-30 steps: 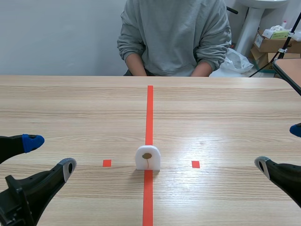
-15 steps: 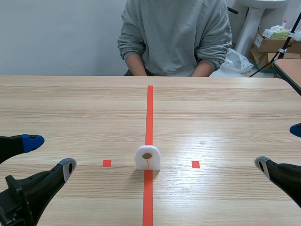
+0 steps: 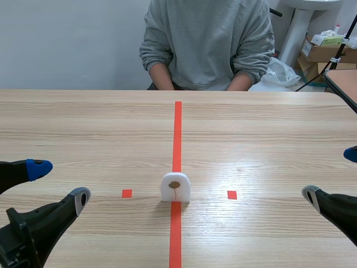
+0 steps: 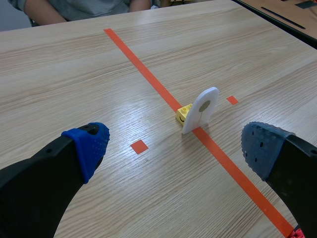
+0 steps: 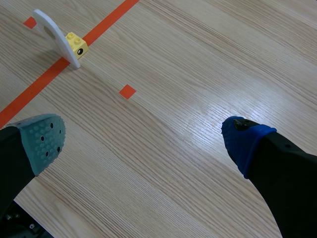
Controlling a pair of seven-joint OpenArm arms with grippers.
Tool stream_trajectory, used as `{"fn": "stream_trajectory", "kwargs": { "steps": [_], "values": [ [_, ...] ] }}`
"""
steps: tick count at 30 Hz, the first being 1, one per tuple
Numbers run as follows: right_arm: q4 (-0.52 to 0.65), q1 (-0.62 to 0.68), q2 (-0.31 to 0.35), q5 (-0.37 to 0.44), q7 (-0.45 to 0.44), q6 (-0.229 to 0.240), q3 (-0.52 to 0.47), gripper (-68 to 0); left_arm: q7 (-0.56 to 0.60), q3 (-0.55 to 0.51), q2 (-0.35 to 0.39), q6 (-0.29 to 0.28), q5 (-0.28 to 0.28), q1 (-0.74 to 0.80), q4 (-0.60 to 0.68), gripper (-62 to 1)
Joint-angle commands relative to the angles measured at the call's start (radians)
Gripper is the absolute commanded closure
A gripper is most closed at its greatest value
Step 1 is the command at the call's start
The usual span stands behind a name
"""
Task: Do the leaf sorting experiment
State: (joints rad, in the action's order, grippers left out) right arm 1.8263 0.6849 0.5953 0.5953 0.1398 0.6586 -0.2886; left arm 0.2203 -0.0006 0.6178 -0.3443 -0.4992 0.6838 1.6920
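A small white arched card (image 3: pixel 175 187) with a brown leaf picture stands upright on the orange-red centre line, propped by a yellow brick (image 4: pixel 184 112) behind it. The card (image 4: pixel 200 109) lies ahead of my left gripper (image 4: pixel 173 148), between the lines of its fingers but well beyond them. My left gripper (image 3: pixel 58 181) stays low at the near left, open and empty. My right gripper (image 3: pixel 332 176) is open at the near right. In the right wrist view the card (image 5: pixel 54 37) and yellow brick (image 5: pixel 77 45) sit far ahead, off to the side of the gripper (image 5: pixel 143 136).
A person in a grey sweatshirt (image 3: pixel 206 42) sits across the table, forearms at its far edge. Two small orange-red squares (image 3: pixel 127 194) (image 3: pixel 232 195) flank the card. Boxes (image 3: pixel 323 47) and a second table (image 3: pixel 343 84) are at the far right.
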Motion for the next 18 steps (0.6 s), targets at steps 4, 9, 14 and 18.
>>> {"fn": "stream_trajectory", "kwargs": {
  "steps": [4,9,14,18],
  "values": [
    [0.005,-0.006,0.011,0.011,-0.007,-0.003,-0.006,-67.9,0.014,-0.002,-0.005,-0.010,-0.013,-0.005,0.022,-57.2],
    [0.005,-0.006,0.011,0.011,-0.007,-0.003,-0.006,-67.9,-0.011,0.002,0.024,-0.023,-0.013,-0.036,0.022,-57.2],
    [0.005,-0.006,0.011,0.011,-0.007,-0.003,-0.006,-67.9,-0.056,0.013,0.104,-0.048,-0.013,-0.126,0.022,-57.2],
    [0.005,-0.006,0.011,0.011,-0.007,-0.003,-0.006,-67.9,-0.061,0.048,0.163,-0.069,-0.012,-0.200,0.011,-57.2]
  ]
}}
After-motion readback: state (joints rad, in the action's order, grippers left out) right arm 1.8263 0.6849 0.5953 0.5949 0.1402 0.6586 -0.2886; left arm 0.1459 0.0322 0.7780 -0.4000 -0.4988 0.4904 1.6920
